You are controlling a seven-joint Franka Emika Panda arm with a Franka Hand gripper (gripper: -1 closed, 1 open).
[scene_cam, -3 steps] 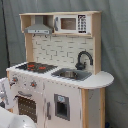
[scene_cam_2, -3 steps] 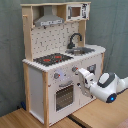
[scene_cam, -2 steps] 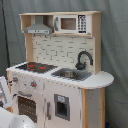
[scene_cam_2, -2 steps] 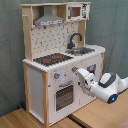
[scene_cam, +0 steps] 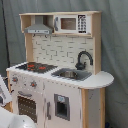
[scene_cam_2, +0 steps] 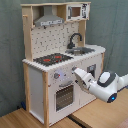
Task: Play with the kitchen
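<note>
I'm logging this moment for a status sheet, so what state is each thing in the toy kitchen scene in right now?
Oven door: closed.
Cupboard door beside the oven: closed.
Hob: nothing on it.
Sink: looks empty.
Faucet: upright, spout arched over the sink.
Microwave: door closed.
End effector: at the knob panel in the second exterior view; grip unclear.

Kitchen (scene_cam_2: 37, 85): pale wood, white panels. Hob (scene_cam: 35, 66): black, red rings. Faucet (scene_cam: 83, 59): black. Hood (scene_cam: 38, 29): grey. Arm (scene_cam_2: 102, 85): white.
</note>
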